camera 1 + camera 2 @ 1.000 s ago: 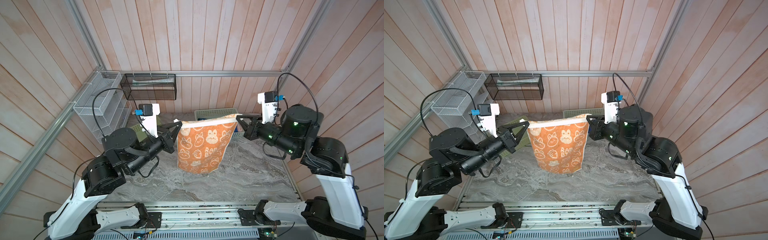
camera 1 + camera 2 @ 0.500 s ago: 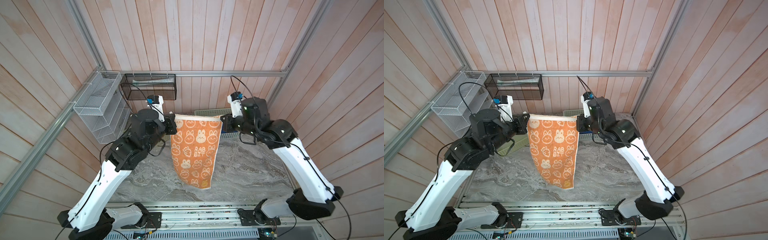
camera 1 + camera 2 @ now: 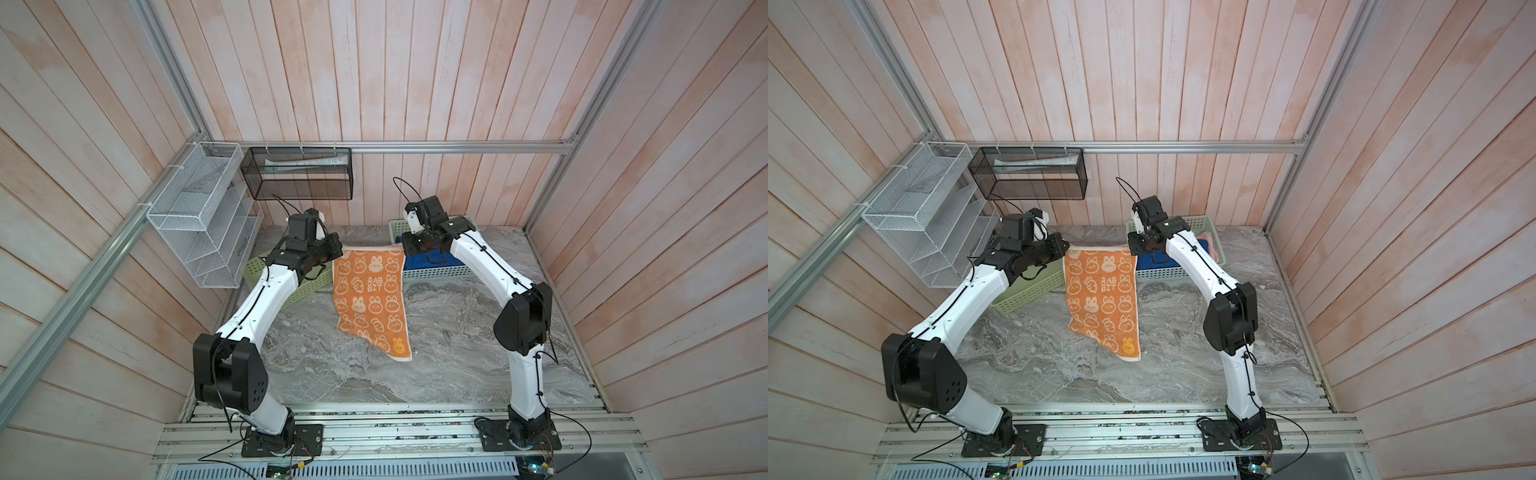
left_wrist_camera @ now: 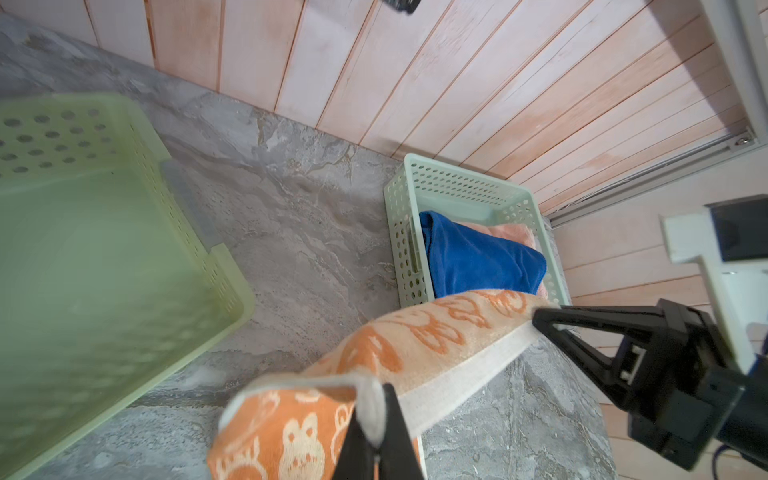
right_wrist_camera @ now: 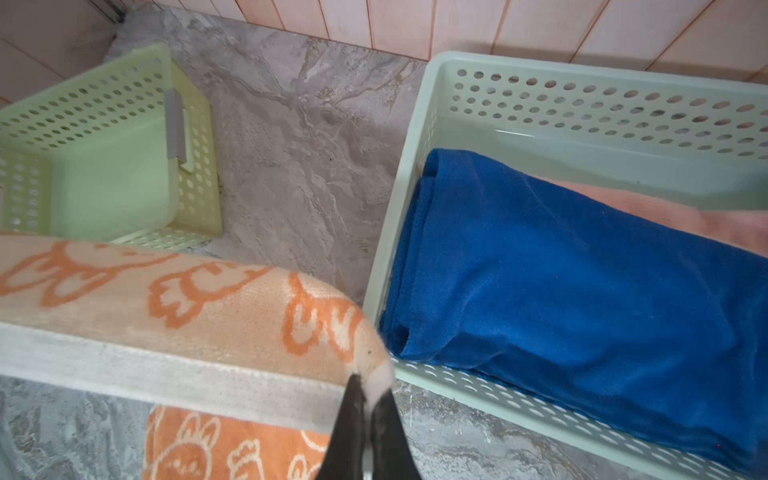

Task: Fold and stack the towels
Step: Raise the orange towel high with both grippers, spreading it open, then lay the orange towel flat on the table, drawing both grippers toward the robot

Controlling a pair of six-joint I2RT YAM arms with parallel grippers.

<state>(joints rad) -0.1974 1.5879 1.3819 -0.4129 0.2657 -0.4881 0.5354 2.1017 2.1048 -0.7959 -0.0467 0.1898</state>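
An orange towel (image 3: 371, 295) (image 3: 1104, 296) with cream rabbit figures hangs stretched between my two grippers at the back of the table, its lower end draped on the marble. My left gripper (image 3: 337, 258) (image 4: 376, 419) is shut on its left top corner, and my right gripper (image 3: 404, 250) (image 5: 370, 399) is shut on its right top corner. A royal blue towel (image 5: 582, 266) (image 4: 478, 257) lies in the pale green basket (image 5: 419, 137) (image 3: 436, 272), with a salmon-pink towel (image 5: 665, 212) (image 4: 507, 230) under it.
A second, yellow-green basket (image 3: 309, 282) (image 4: 104, 257) stands at the back left, under my left arm. A white wire rack (image 3: 199, 216) and a black mesh bin (image 3: 297, 174) hang on the walls. The marble table (image 3: 449, 357) stretches toward the front.
Both arms reached back and lowered, carrying the orange towel from near the camera toward the back wall. Its lower end came down onto the marble.
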